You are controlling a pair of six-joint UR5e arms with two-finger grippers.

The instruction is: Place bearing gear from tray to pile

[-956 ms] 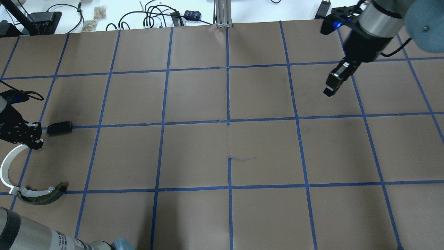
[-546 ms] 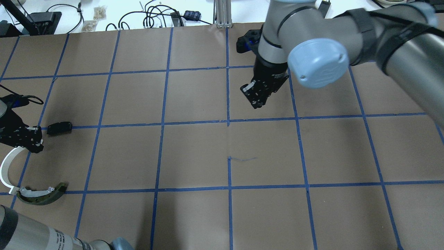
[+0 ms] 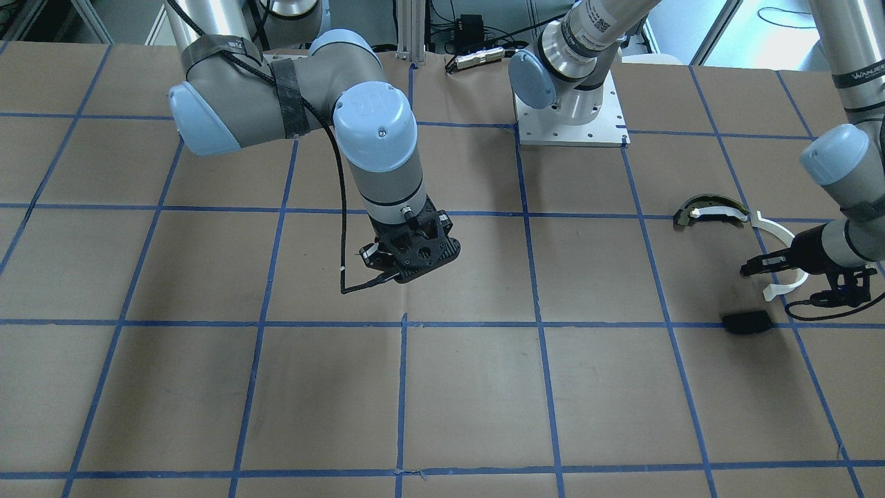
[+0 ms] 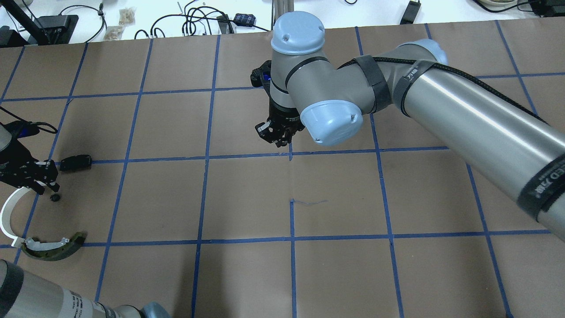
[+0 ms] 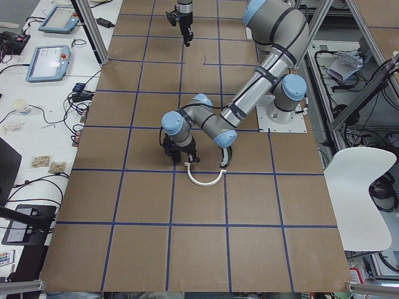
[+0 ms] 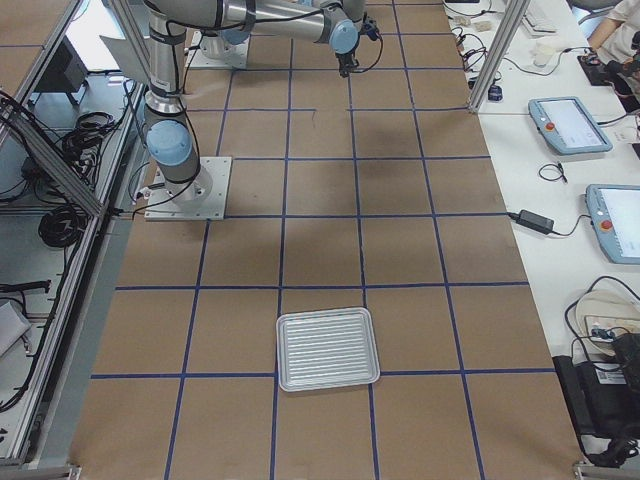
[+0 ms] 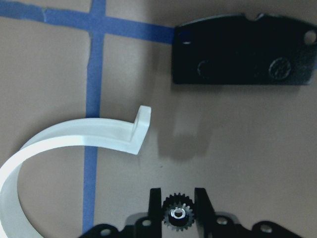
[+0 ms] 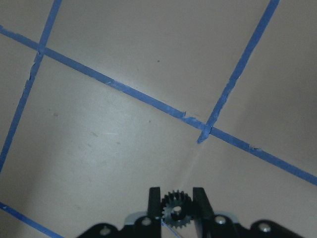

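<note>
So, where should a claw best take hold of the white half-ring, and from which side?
Grip the white half-ring across its thin band near mid-arc, coming straight down from above, one finger inside the curve and one outside. It lies flat on the table with bare paper on both sides of the band. Avoid the end with the small bent tab.

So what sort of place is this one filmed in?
Most likely a robotics lab work cell: a brown paper-covered table gridded with blue tape, grey tablet-like teach pendants on the white side bench, and silver aluminium frame posts around it.
</note>
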